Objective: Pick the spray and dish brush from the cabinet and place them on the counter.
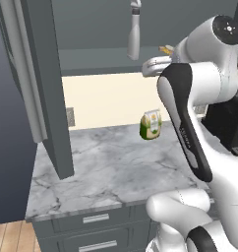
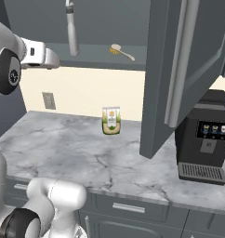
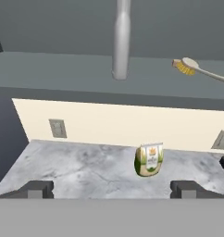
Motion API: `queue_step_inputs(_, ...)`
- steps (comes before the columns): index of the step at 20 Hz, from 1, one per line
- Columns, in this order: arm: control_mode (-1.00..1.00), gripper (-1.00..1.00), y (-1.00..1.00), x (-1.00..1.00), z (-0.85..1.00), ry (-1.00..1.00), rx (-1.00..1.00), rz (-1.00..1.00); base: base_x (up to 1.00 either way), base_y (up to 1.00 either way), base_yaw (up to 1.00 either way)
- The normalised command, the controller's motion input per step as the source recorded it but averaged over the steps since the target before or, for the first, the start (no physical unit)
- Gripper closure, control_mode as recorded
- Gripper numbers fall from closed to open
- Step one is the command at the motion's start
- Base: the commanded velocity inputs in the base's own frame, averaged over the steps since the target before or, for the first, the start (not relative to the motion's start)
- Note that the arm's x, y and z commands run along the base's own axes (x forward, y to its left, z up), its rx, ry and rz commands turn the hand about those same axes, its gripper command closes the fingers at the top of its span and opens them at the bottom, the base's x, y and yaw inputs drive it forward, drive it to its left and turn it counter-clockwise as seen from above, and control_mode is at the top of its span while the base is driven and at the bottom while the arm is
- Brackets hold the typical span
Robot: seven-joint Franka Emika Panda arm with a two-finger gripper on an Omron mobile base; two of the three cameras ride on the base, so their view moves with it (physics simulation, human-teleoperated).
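Note:
The spray stands upright on the grey shelf of the open cabinet; it also shows as a pale bottle. To its right on the same shelf lies the dish brush, its yellowish head toward the spray. The dish brush rests flat with its handle pointing right. My gripper is open with nothing between its fingertips. It hovers in front of the cabinet, a bit above shelf level and apart from both things. Below lies the marble counter.
A green-and-cream pouch stands on the counter near the back wall. Open cabinet doors hang at the left and right. A black coffee machine sits at the counter's right end. Drawers run under the counter.

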Motion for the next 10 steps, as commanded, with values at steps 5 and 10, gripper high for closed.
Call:
queue_step_inputs(5,-1.00,-1.00,0.00,0.29,0.03,-0.05,-0.02,0.00,0.00,0.00,0.00)
queue_step_inputs(10,-1.00,-1.00,-0.01,0.21,0.00,-0.16,0.00,0.00,0.00,0.00,0.00)
